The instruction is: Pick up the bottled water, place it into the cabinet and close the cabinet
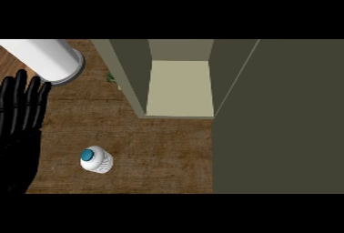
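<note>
The bottled water (97, 159), white with a teal cap, stands upright on the wooden counter (161, 145) at the lower left. The cabinet (132, 77) is behind it at the centre, open, with a pale bare shelf (179, 86) showing inside. Its dark olive door (279, 118) is swung out and fills the view's right side. My left hand (19, 127) rests open at the left edge with its fingers up, left of the bottle and not touching it. My right hand does not show.
A white cylinder with a grey end (50, 59) lies across the top left corner, just above my left hand's fingertips. A small green thing (111, 78) peeks out beside the cabinet's left wall.
</note>
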